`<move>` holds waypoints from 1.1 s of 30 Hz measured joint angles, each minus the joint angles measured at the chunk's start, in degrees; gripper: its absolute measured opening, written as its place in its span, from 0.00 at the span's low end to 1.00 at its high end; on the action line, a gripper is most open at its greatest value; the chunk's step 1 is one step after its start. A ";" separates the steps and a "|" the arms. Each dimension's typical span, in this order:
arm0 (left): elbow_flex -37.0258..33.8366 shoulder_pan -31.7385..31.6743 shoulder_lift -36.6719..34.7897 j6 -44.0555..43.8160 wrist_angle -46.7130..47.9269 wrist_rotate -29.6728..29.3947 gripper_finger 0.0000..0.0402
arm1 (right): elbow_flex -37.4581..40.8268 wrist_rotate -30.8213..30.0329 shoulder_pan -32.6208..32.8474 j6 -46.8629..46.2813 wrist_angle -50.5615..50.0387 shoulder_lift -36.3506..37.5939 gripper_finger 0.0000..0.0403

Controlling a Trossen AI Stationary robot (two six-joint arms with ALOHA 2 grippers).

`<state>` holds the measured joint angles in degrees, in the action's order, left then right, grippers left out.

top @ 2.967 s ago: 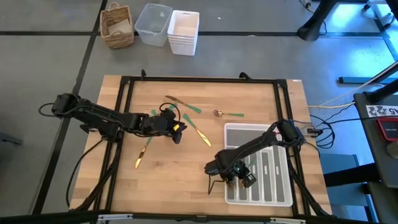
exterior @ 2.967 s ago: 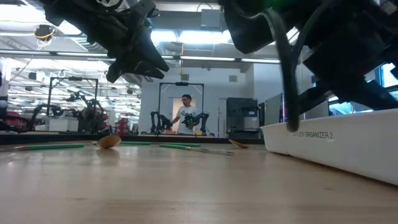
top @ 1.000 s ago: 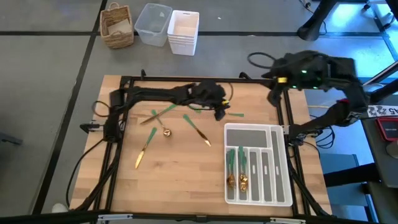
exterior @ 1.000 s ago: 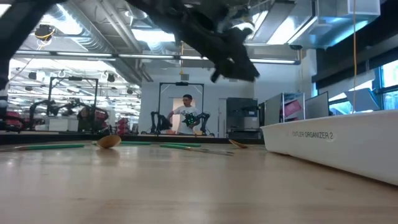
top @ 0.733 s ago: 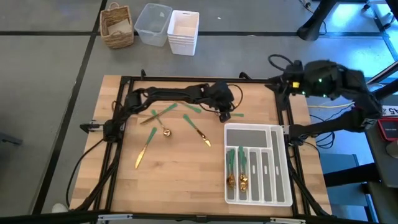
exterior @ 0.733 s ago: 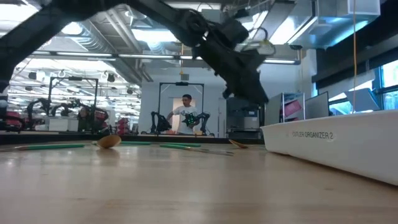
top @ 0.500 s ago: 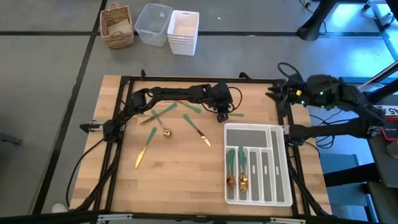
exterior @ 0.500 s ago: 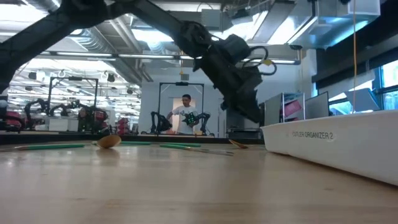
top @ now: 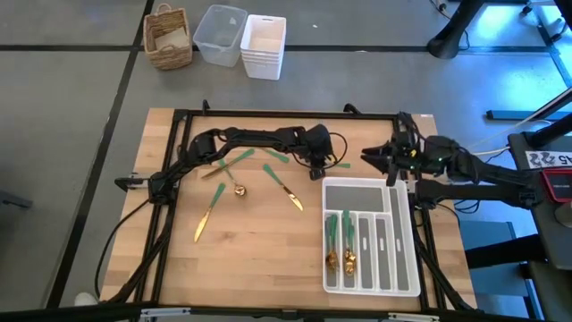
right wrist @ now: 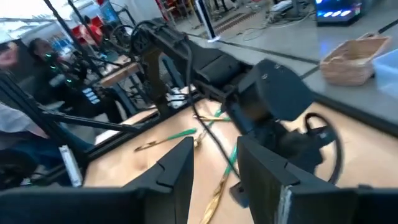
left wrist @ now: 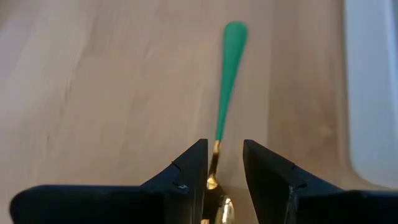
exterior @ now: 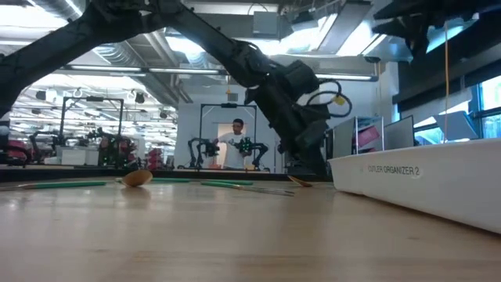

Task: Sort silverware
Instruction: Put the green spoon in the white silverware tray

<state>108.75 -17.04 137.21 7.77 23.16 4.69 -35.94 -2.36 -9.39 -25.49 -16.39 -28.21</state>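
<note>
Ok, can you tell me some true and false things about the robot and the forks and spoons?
1. The left gripper has its fingers either side of a green-handled spoon. True.
2. The white tray holds nothing. False: several green-handled pieces lie in its compartments.
3. The right gripper is inside the tray. False: it hovers past the tray's far end.
4. A wicker basket sits on the floor beyond the table. True.

Dark jointed arms, black looping cables, blocky black fingers [left wrist: 189, 171].
</note>
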 joint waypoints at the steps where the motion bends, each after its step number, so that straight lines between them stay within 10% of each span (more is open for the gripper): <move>1: 0.00 0.00 0.28 0.00 -0.07 -0.43 0.24 | 0.93 0.36 0.00 -1.04 0.16 0.50 0.31; 18: 0.24 -0.16 2.41 2.04 2.90 -4.65 0.23 | 3.05 0.48 0.00 -3.40 -0.12 1.10 0.31; 33: 0.17 0.90 2.30 -1.21 8.47 -2.72 0.03 | 3.05 0.47 0.00 -3.30 -0.15 1.10 0.31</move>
<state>108.92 -16.14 139.50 6.56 31.63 1.97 -32.88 -1.89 -9.39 -28.79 -16.53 -27.11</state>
